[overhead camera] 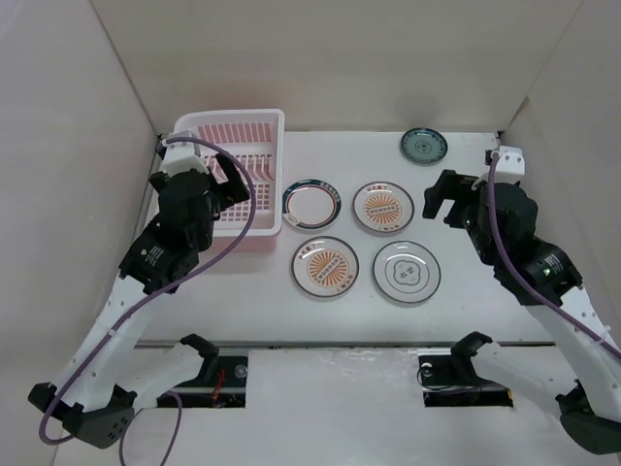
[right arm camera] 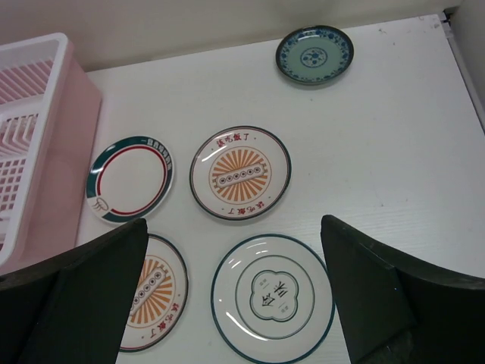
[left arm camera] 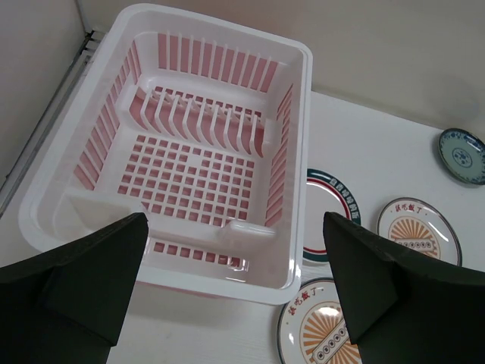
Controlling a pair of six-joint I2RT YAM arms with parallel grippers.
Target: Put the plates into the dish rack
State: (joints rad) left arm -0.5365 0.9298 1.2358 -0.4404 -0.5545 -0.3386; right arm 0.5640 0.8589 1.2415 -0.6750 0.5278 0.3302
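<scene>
The pale pink dish rack (overhead camera: pixel 254 131) stands at the back left and holds no plates; it also fills the left wrist view (left arm camera: pixel 220 287). Five plates lie flat on the table to its right: a white one with a teal rim (overhead camera: pixel 311 203), two with orange sunburst centres (overhead camera: pixel 382 208) (overhead camera: pixel 324 266), a white one with a grey pattern (overhead camera: pixel 407 272), and a dark green one (overhead camera: pixel 424 146) at the back. My left gripper (overhead camera: pixel 233 184) hovers open and empty over the rack's near end. My right gripper (overhead camera: pixel 437 197) hovers open and empty right of the plates, above the grey-pattern plate (right arm camera: pixel 273 297).
White walls enclose the table on the left, back and right. The rack's right wall (right arm camera: pixel 64 144) stands close to the teal-rimmed plate (right arm camera: pixel 130 178). The plates lie close together with narrow gaps between them. The table's front edge (overhead camera: pixel 310 342) runs just past the arm bases.
</scene>
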